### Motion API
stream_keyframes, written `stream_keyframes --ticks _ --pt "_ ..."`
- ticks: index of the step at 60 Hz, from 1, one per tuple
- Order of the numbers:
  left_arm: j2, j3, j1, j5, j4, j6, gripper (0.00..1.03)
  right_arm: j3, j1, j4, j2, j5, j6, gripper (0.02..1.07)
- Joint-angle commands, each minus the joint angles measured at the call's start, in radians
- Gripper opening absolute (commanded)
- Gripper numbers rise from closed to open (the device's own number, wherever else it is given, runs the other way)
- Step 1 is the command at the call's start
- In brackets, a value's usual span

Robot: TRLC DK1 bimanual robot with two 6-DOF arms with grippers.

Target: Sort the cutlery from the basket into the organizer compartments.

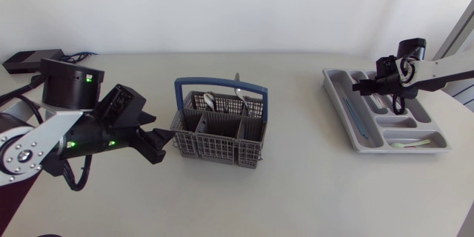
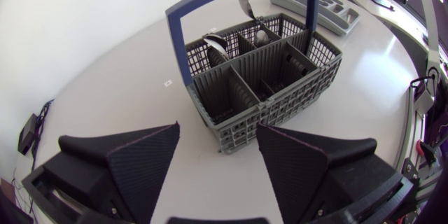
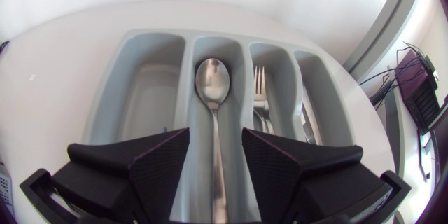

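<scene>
In the organizer (image 3: pixel 150 36), a shiny spoon (image 3: pixel 213 87)

From high up the head camera takes in the whole table (image 1: pixel 311 185), the left wrist camera sits low and close before the basket (image 2: pixel 259 77), facing the organizer (image 2: pixel 329 10) beyond, and the right wrist camera hangs just over that organizer.

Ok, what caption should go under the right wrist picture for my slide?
Open right gripper hovers over a spoon lying in the grey organizer, a fork in the next compartment.
</scene>
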Motion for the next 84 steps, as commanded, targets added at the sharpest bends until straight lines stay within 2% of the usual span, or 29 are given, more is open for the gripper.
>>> stream_keyframes --ticks 1,7,10,16,21,34,41,48,50,54,65,76,84 --pt "-0.01 -0.038 0.009 -0.005 0.01 0.035 0.75 -0.089 0.039 0.011 -0.075 -0.01 -0.012 0.63" --pt "-0.002 -0.049 0.012 -0.005 0.017 0.047 0.75 -0.162 0.074 0.014 -0.156 -0.014 -0.014 0.63" --pt "0.004 -0.056 0.012 -0.005 0.026 0.054 0.67 -0.207 0.103 0.014 -0.208 -0.019 -0.015 0.63" --pt "0.025 -0.069 0.012 -0.005 0.046 0.067 0.6 -0.265 0.166 0.009 -0.274 -0.03 -0.014 0.63" --pt "0.047 -0.073 0.018 -0.005 0.06 0.075 0.58 -0.294 0.218 -0.012 -0.317 -0.051 -0.011 0.63" --pt "0.107 -0.09 0.032 -0.005 0.107 0.095 0.37 -0.327 0.372 -0.055 -0.369 -0.056 0.015 0.61" --pt "0.153 -0.09 0.032 -0.004 0.136 0.103 0.26 -0.313 0.439 -0.068 -0.362 -0.057 0.034 0.52" --pt "0.191 -0.087 0.038 0.001 0.155 0.113 0.23 -0.291 0.481 -0.085 -0.345 -0.071 0.051 0.46" --pt "0.206 -0.084 0.039 0.003 0.159 0.12 0.19 -0.281 0.494 -0.092 -0.339 -0.077 0.057 0.45" --pt "0.242 -0.07 0.044 0.009 0.161 0.126 0.12 -0.262 0.516 -0.109 -0.326 -0.088 0.069 0.38" --pt "0.334 -0.03 0.052 0.064 0.173 0.13 0.09 -0.211 0.545 -0.152 -0.286 -0.162 0.095 0.13" --pt "0.406 0.016 0.075 0.128 0.181 0.127 0.03 -0.169 0.553 -0.212 -0.254 -0.291 0.12 0.1" --pt "0.449 0.04 0.075 0.138 0.227 0.124 0.03 -0.155 0.547 -0.233 -0.237 -0.386 0.132 0.1"
